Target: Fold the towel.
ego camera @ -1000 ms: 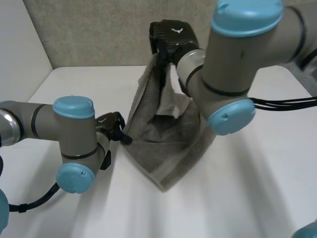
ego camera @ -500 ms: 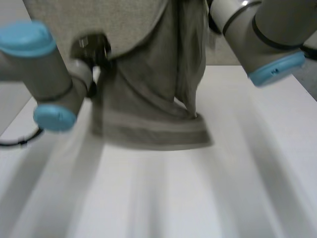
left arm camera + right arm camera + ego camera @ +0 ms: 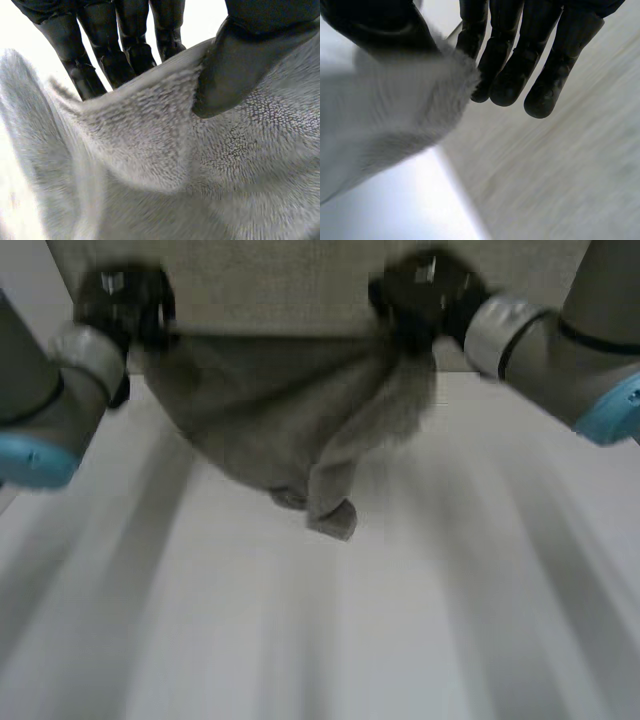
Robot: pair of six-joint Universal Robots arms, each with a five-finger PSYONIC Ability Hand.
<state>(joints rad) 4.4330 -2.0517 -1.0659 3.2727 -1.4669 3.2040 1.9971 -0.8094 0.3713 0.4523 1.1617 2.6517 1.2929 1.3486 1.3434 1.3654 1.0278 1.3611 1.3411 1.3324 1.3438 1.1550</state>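
In the head view the towel [image 3: 285, 405] hangs in the air above the far part of the table [image 3: 330, 640], stretched between the two hands. It is grey and plush. Its top edge runs almost level from hand to hand, and the cloth below sags into a loose, rounded pouch. This gathers to a narrow folded tip, the part of the towel lowest over the table; whether the tip touches the surface cannot be told. The left hand [image 3: 125, 302] holds the towel's upper left corner and the right hand [image 3: 425, 292] the upper right corner, both raised above the table's far edge.

In the left wrist view the left hand [image 3: 240, 60] pinches the towel [image 3: 150, 155]. The thumb presses on the near face just below the edge, and the straight fingers [image 3: 120, 50] stand behind it. The pile looks thick and looped.

In the right wrist view the right hand [image 3: 380, 25] has its thumb on a fuzzy corner of the towel [image 3: 395, 115]. The corner is nipped against the nearest of the straight fingers [image 3: 510, 70], and the cloth falls away below
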